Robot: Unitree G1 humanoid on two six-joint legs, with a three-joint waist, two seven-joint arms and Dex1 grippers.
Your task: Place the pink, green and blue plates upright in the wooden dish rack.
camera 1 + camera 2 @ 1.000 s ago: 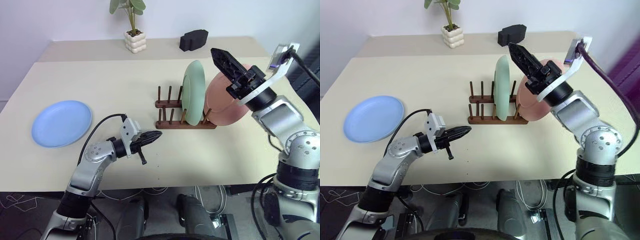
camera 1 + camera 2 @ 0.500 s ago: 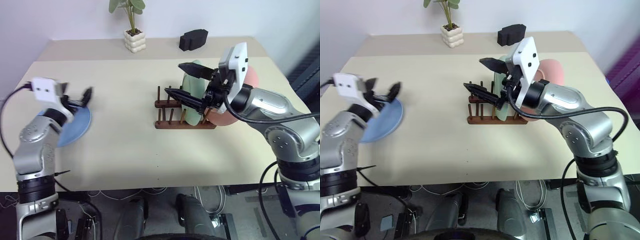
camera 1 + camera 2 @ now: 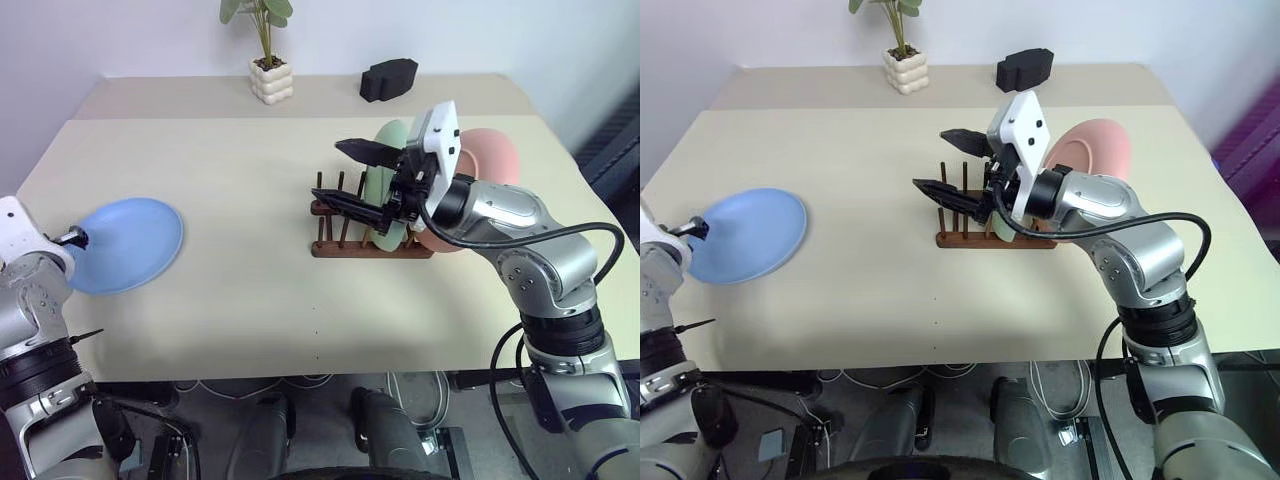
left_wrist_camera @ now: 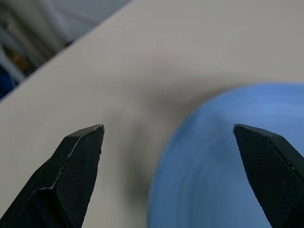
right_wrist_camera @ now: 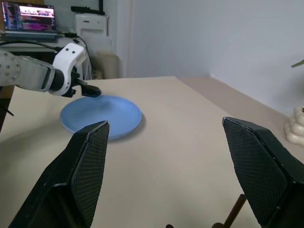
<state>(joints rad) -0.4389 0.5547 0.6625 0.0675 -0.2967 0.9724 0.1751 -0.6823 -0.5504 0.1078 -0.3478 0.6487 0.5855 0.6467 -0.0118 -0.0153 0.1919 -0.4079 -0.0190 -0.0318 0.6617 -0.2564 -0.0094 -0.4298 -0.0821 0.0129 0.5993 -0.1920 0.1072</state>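
Status check, plates into rack.

Small dark reddish-brown wooden dish rack (image 3: pixel 350 232) stands on the beige table (image 3: pixel 240 290), right of centre, nearer the far edge than the near one. Round pale green plate (image 3: pixel 386 170) is upright between the pegs toward the rack's right end: counts as placed. Round pink plate (image 3: pixel 487 165) stands on edge just beyond that right end; the right arm hides its lower half, so I cannot tell whether it sits in a slot or merely leans against the rack. Round flat light-blue plate (image 3: pixel 126 243) lies face up near the table's left edge, well apart from the rack: not placed.

Right gripper (image 3: pixel 347 174): two black fingers spread wide, nothing between them, hovering above the rack's left end and pointing toward the left edge of the table. Left gripper (image 4: pixel 168 137): wide apart in the left wrist view, nothing held; the blue plate's rim lies beyond the gap between the fingertips, and contact cannot be judged.

Judgement: one plate surely done, one probably done or close, one untouched. Remaining work is chiefly the blue plate: grasp at the rim, lift, carry across to the rack, tip upright into a free slot at the rack's left end. Pink plate's seating needs confirming.
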